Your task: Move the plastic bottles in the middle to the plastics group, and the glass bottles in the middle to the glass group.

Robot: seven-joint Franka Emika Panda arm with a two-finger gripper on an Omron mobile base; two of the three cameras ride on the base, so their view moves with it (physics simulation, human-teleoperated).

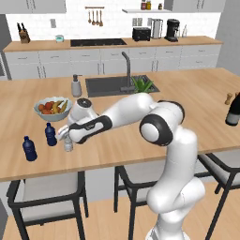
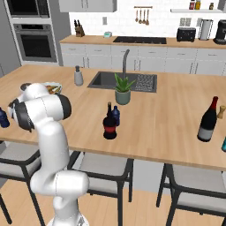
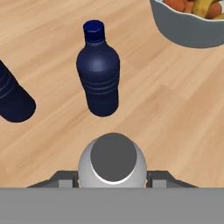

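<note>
My gripper (image 3: pixel 113 178) is shut on the clear greyish bottle (image 3: pixel 113 159) with a white cap, one finger on each side of its top. That bottle (image 1: pixel 68 145) stands upright low over the counter, just right of the plastics group. The group is two dark blue bottles: one (image 3: pixel 99 72) directly ahead of the hand, the other (image 3: pixel 12 98) at the left edge. They also show as the near one (image 1: pixel 50 134) and the outer one (image 1: pixel 29 148). The squat red-banded bottle (image 2: pixel 109 125) and a dark blue bottle (image 2: pixel 116 114) stand mid-counter. The tall black bottle (image 2: pixel 207 120) is far right.
A fruit bowl (image 1: pixel 52 108) sits just behind the blue bottles, also seen as the bowl (image 3: pixel 192 30). A grey soap dispenser (image 1: pixel 76 86), the sink (image 1: pixel 112 84) and a potted plant (image 2: pixel 122 91) lie further back. A pepper grinder (image 1: pixel 228 99) stands near the tall bottle.
</note>
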